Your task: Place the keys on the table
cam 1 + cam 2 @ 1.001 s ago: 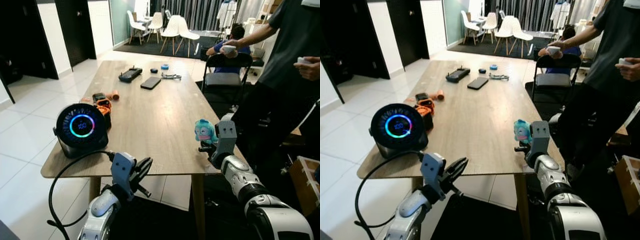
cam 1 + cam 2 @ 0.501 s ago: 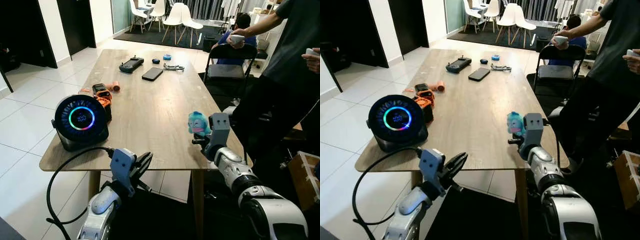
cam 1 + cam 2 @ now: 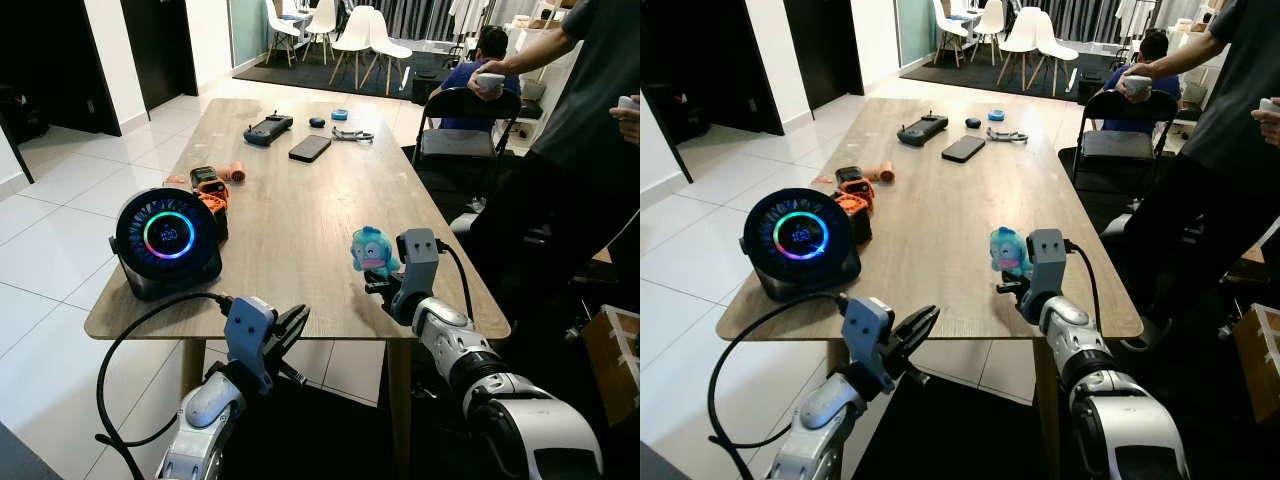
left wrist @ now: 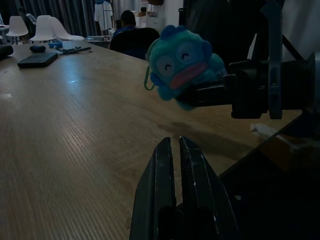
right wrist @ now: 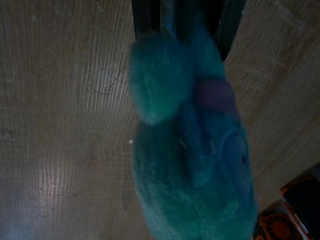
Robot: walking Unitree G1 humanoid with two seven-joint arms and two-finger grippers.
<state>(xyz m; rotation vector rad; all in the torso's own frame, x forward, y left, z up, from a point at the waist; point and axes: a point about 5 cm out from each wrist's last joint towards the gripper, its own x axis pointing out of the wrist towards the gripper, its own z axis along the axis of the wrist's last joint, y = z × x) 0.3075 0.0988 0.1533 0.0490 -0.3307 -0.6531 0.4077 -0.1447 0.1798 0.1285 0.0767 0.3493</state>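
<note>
Right gripper: pinching teal plush keychain above wooden table. Left gripper: fingers pressed together, below near table edge

A number can be seen on the round fan's lit display.

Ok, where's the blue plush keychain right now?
The blue plush keychain is held in the right tool, above the wooden table near its front right edge, right of the round fan.
</note>
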